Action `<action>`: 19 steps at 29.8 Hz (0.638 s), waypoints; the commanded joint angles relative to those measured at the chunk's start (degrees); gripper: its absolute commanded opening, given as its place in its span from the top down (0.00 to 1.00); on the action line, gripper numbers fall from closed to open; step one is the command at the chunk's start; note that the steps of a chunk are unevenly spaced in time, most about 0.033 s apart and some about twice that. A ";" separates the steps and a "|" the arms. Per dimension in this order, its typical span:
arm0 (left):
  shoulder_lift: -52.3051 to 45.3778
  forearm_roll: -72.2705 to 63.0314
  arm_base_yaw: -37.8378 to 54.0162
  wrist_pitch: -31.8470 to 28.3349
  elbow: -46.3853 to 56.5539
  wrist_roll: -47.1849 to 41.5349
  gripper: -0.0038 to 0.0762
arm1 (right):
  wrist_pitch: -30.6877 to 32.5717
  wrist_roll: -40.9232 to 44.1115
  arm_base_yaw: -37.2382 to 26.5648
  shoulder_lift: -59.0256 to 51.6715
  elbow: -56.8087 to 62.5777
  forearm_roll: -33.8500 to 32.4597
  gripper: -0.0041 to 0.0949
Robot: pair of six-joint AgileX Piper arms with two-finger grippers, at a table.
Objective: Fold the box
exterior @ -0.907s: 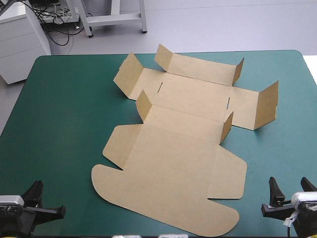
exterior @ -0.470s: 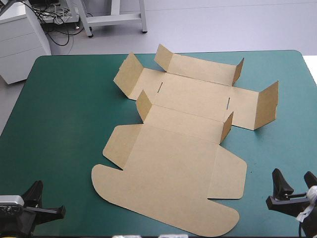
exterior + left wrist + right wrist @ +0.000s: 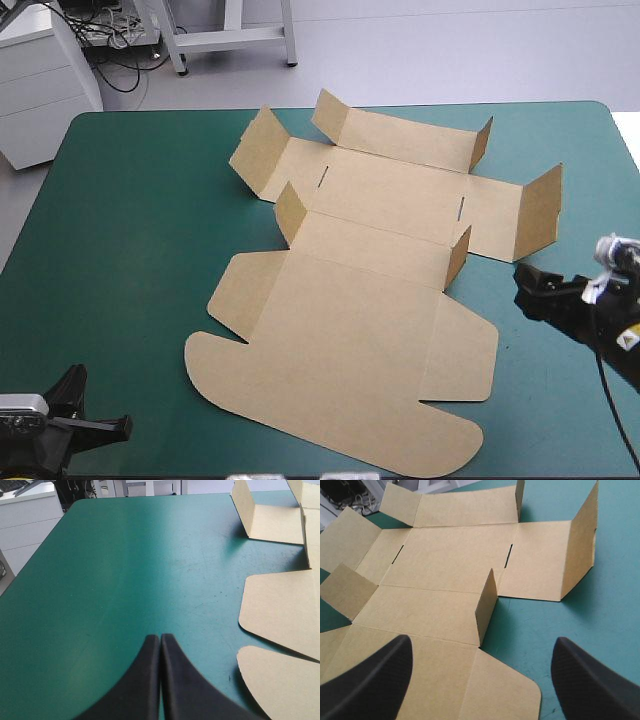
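— The right gripper (image 3: 480, 649)?
— Its two black fins, finely pitted as far as I can make out, stand wide apart and grasp nothing. It is over the teal-green cover (image 3: 130, 250), just beside the right edge of the box (image 3: 350, 330).
— The left gripper (image 3: 160, 639)?
— Fins pressed into one smooth point, empty, near the table's near left corner.
— The box?
— One matte brown board sheet, flat mid-table, with six flaps raised, two narrow slots and rounded corners nearest.
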 commanded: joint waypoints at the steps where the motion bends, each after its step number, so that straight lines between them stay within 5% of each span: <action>1: -0.88 -0.12 -0.30 -4.33 -1.18 -0.62 0.99 | -0.35 -0.55 0.17 8.69 -7.02 3.57 0.24; 19: -0.88 -0.12 -0.30 -4.33 -1.18 -0.62 0.99 | 5.46 -3.33 0.15 40.41 -22.29 13.00 0.24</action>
